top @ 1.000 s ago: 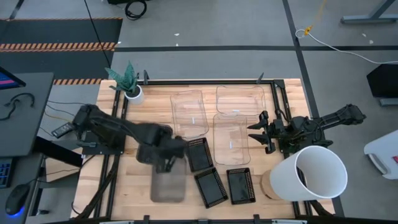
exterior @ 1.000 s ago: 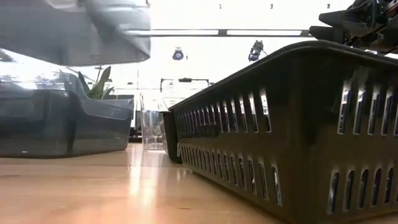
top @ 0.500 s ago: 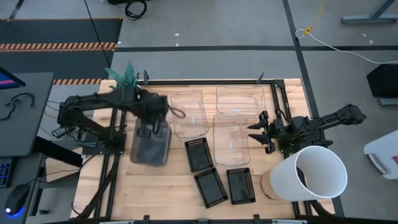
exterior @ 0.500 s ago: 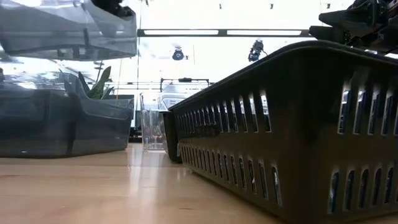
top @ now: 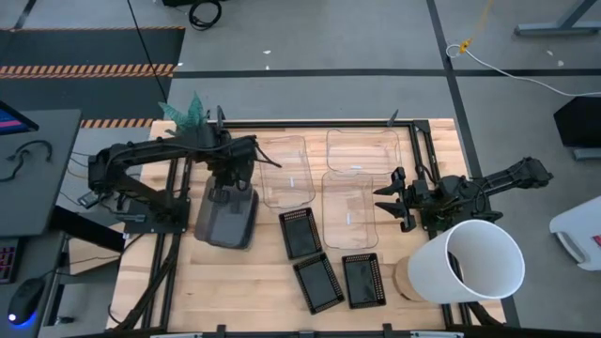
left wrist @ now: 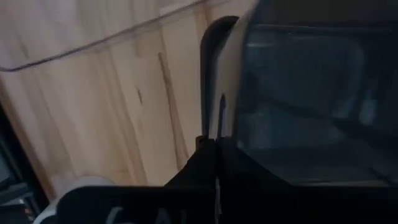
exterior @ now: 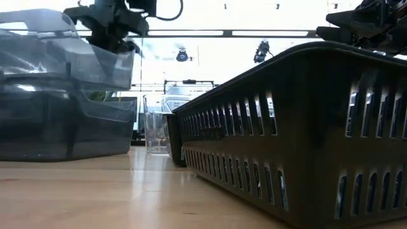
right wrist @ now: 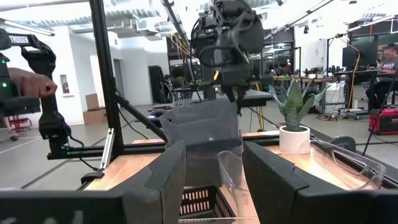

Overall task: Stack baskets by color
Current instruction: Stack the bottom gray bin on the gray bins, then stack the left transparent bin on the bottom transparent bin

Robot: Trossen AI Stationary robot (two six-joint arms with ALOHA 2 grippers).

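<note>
My left gripper (top: 230, 183) points down at the table's far left, shut on a smoky grey basket (exterior: 57, 54). That basket hangs tilted over a second grey basket (exterior: 57, 130), which stands on its base on the table. Three clear baskets (top: 285, 171) (top: 362, 150) (top: 349, 208) lie mid-table on their bases. Three black perforated trays (top: 300, 232) (top: 317, 282) (top: 362, 279) lie nearer the front. My right gripper (top: 399, 197) waits level at the right, open and holding nothing. My left gripper pinches the rim of the grey basket's far end wall (left wrist: 221, 115) between its two fingers, coming from above and pointing down. The basket hangs tilted below the fingers (exterior: 111, 38). Its underside dips into the resting grey basket's open top; I cannot tell whether they touch.
A big white bucket (top: 474, 263) stands upright at the near right corner. A small white plant pot (top: 199, 141) stands at the far left corner, close behind my left arm. Bare wood lies along the near left.
My left gripper has carried the grey basket from the near middle toward the table's far left, rolling its wrist on the way. The basket has turned slightly and come across above the table to the top of the resting grey basket.
</note>
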